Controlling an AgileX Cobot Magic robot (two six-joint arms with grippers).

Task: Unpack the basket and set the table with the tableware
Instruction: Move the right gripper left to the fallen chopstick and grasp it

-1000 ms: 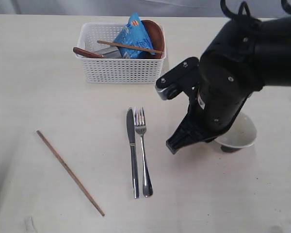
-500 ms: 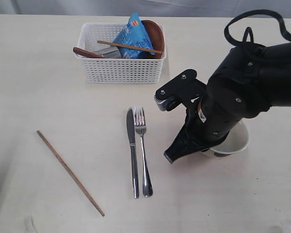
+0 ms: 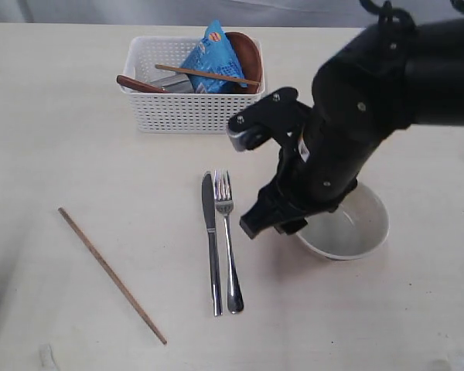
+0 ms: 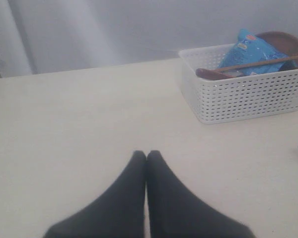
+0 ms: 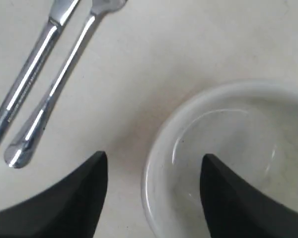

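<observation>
Right hand is released, fingers astride the left rim of the bowl, one inside, one outside. The bowl sits on the worktop right of the fork and knife. Left hand is clenched, empty. The basket, far, holds spoon and plate

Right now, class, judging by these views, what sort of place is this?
Probably a robot lab bench staged for a meal: knife and fork laid beside a bowl on a bare table, a robot arm over them, plain grey backdrop behind.
</observation>
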